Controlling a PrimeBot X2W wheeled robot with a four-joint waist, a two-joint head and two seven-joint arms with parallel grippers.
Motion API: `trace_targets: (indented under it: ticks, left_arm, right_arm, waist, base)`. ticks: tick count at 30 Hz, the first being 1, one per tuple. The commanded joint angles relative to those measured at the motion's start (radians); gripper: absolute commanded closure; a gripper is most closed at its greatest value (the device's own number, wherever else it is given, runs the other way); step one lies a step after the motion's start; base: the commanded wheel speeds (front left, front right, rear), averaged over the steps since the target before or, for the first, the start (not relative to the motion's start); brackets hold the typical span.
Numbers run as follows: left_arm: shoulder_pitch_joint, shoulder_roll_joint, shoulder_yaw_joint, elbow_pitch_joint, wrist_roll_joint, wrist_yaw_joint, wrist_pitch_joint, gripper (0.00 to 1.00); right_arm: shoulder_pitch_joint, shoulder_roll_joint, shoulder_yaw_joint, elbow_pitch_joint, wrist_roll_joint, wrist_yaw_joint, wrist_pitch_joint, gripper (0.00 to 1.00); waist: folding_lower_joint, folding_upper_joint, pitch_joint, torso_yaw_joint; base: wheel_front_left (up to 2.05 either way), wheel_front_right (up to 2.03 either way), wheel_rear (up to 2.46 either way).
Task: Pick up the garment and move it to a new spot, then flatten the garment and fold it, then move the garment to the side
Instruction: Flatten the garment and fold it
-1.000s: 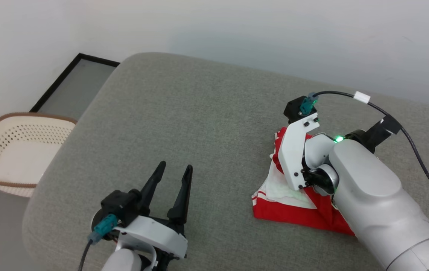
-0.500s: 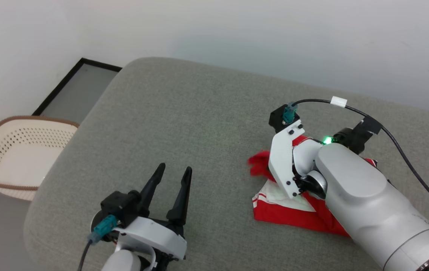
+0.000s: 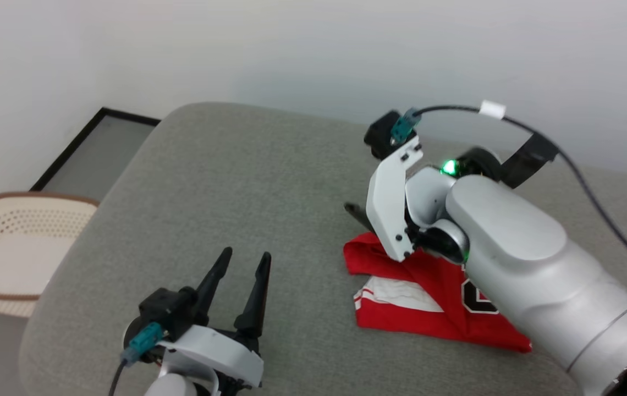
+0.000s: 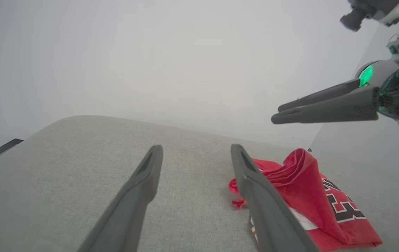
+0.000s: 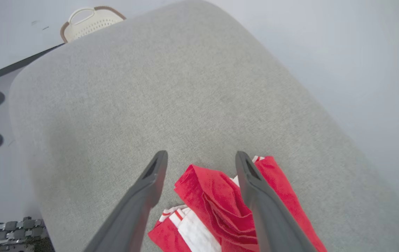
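The garment (image 3: pixel 418 294) is a red T-shirt with a white sleeve, lying partly folded in a compact shape on the grey cushion (image 3: pixel 236 176). Black number print shows on the garment (image 4: pixel 311 196). My right gripper (image 5: pixel 202 154) hangs open just above the garment (image 5: pixel 217 199), nothing between its fingers. One dark fingertip (image 3: pixel 355 213) pokes out left of the white wrist bracket. In the left wrist view the right gripper (image 4: pixel 277 114) hovers over the raised red fold. My left gripper (image 3: pixel 246 256) stands open and empty over bare cushion, left of the shirt; its own view shows the left gripper (image 4: pixel 196 148) the same way.
A cream perforated basket (image 3: pixel 11 247) stands on the floor off the cushion's left edge, also seen as the basket (image 5: pixel 91 21). A black-framed panel (image 3: pixel 88 148) lies by the wall. The cushion's rounded edge runs close behind my left arm. A white wall is behind.
My right gripper has opened and let go of the red fold, then risen and moved left. The freed cloth has dropped onto the rest of the shirt. The head camera has shifted.
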State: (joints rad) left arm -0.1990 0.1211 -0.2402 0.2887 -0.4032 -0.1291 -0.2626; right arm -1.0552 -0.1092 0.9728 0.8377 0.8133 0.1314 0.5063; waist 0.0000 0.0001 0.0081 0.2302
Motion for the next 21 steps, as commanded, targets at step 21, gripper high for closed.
trace_targets:
  ticks: [21]
  left_arm:
    - [0.103,-0.01,0.131,-0.044,0.11,-0.002,-0.002,0.0]
  right_arm:
    - [0.11,-0.316,0.069,-0.336,0.112,-0.002,-0.606,0.0]
  waist:
    - [0.0,-0.0001,-0.047,-0.196]
  base:
    - [0.0,0.0,0.0]
